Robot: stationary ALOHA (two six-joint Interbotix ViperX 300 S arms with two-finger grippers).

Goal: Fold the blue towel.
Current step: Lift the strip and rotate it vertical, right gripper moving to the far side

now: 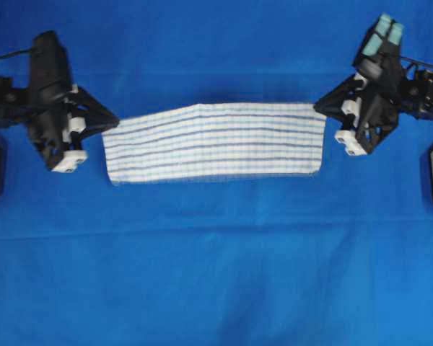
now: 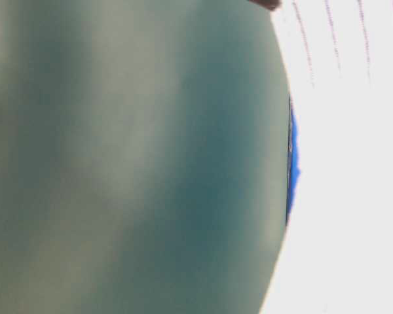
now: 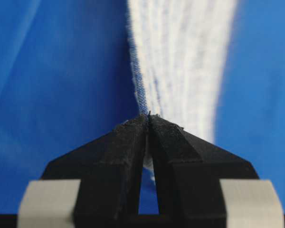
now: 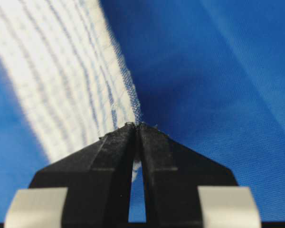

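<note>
Over a plain blue cloth (image 1: 216, 274), the blue towel (image 1: 216, 143) (white, faintly checked) hangs stretched between two arms, left gripper (image 1: 114, 121) and right gripper (image 1: 319, 107) each clamped on an upper corner.

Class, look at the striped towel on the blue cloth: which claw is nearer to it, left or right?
Neither: both touch it. The left claw is shut on the striped towel's left end; the right claw is shut on its right end, the towel stretched between them.
</note>
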